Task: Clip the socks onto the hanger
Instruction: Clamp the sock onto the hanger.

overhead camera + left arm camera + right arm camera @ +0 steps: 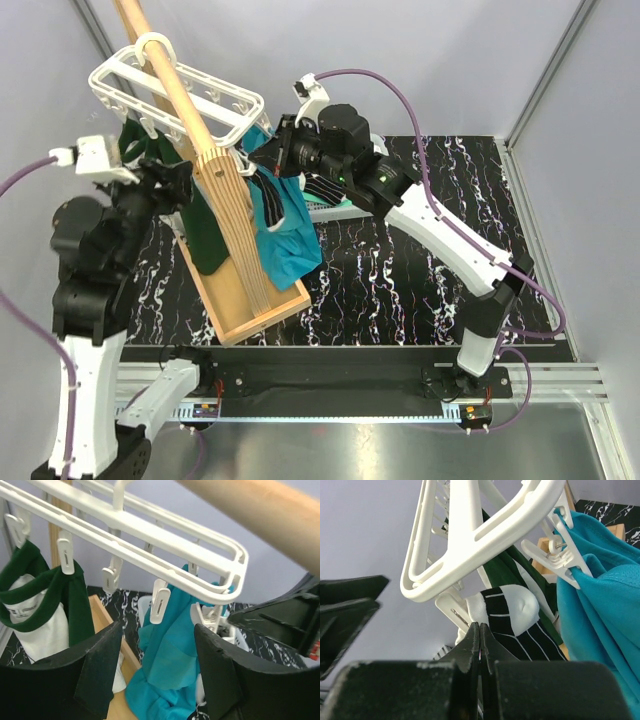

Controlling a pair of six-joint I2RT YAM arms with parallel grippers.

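Right wrist view shows the sock (517, 625): black with thin white stripes and a white end, hanging just under the hanger (470, 545), its white end at a clip (451, 609). The right gripper (480, 635) has its fingers pressed flat together with no gap, tips against the sock's edge below that clip. Whether any fabric is caught between them cannot be told.

Left wrist view shows the hanger's other side. The left gripper (155, 670) is spread wide below the hanger, holding nothing. A green garment (75, 600) and a teal cloth (170, 650) hang from the clips there.

Top view shows the hanger looped over a wooden pole (165, 75). A slatted stand (240, 250) leans beneath the hanger, and the teal cloth and right arm crowd the sock's corner.
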